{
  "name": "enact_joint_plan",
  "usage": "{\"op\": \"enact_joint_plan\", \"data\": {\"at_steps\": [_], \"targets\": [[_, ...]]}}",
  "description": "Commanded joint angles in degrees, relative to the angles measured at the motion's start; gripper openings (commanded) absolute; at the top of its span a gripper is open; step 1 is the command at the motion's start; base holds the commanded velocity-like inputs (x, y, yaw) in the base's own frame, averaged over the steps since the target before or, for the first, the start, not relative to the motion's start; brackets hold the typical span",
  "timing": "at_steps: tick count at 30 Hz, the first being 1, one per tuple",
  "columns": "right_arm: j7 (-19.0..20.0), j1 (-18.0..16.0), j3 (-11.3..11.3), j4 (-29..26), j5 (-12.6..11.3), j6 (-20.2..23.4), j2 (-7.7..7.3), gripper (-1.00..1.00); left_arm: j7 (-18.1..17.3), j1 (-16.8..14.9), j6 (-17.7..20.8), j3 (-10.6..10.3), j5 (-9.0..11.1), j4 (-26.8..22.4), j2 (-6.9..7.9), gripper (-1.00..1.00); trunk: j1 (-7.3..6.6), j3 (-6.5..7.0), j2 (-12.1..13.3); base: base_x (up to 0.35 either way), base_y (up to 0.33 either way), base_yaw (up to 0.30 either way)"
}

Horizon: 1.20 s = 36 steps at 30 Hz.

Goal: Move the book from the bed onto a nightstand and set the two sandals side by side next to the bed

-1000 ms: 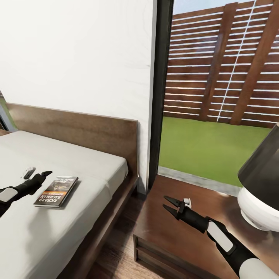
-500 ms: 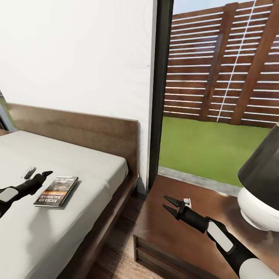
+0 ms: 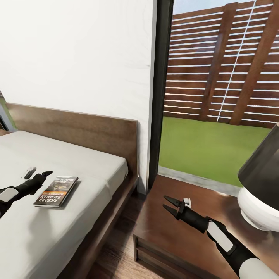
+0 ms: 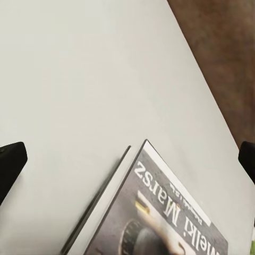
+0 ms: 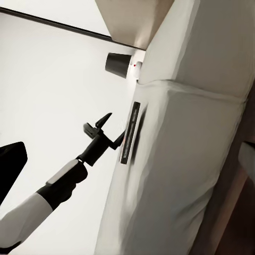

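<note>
Head view: my left pincer (image 3: 45,174), open and empty beside the book (image 3: 56,191) on the bed (image 3: 89,170), should straddle its edge squarely before pinching.

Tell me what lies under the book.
The book lies flat on the bed, on its plain light-grey mattress, near the edge facing the nightstand. The left gripper hovers beside it, open. Whatever lies directly beneath the cover is hidden.

Thin dark-covered book (image 3: 56,191) with an orange band lies flat on the grey bed (image 3: 77,170); a brown nightstand (image 3: 174,236) stands beside.
</note>
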Motion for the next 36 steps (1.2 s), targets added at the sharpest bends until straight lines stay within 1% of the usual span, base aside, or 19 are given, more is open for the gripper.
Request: {"op": "enact_joint_plan", "data": {"at_steps": [1,36], "targets": [[-0.03,-0.05,0.25,0.01,-0.6,0.4,-0.06,1.0,-0.09,-0.01,0.48,0.46,0.01,0.0,0.01,1.0,-0.01,-0.06,-0.02,0.0,0.0,0.0],[-0.03,-0.05,0.48,0.01,-0.6,0.31,-0.06,1.0,-0.09,0.14,0.38,0.52,-0.31,0.0,0.09,1.0,-0.01,-0.06,-0.02,-0.001,-0.003,0.0]]}}
